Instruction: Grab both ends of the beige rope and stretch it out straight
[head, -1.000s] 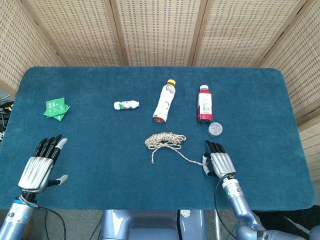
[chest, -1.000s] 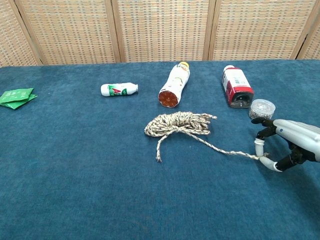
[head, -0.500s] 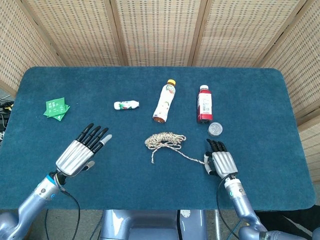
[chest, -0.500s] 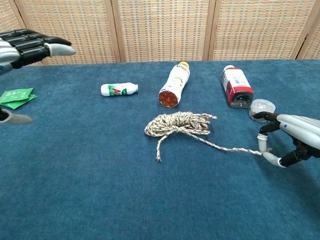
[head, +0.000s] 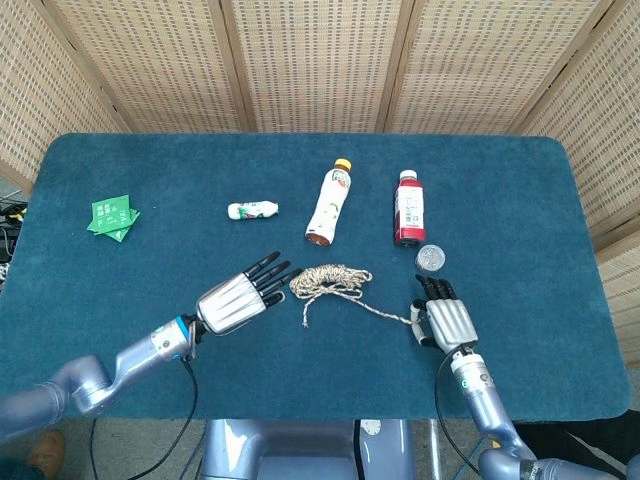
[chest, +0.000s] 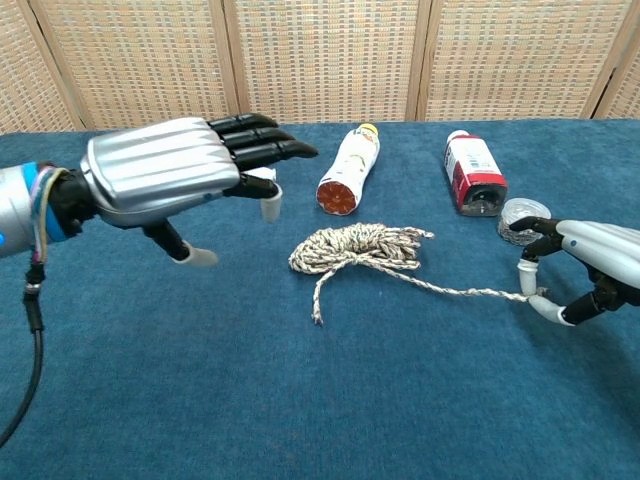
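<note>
The beige rope (head: 333, 279) lies mid-bench on the blue bench (head: 150, 170), most of it bunched in a loose coil. One strand runs out from the coil toward the right hand (head: 446, 322), while a short tail (chest: 319, 296) drops toward the near edge, its tip free. The right hand pinches the far end of that strand between thumb and a finger (chest: 527, 280); its palm side is hidden in the head view, and the chest view cuts off the wrist. The left hand (head: 238, 296) hovers just left of the coil, fingers (chest: 262, 137) stretched out and slightly apart, holding nothing. In the chest view it looms large and hides the small white bottle (head: 252, 210). Its fingertips do not touch the rope.
</note>
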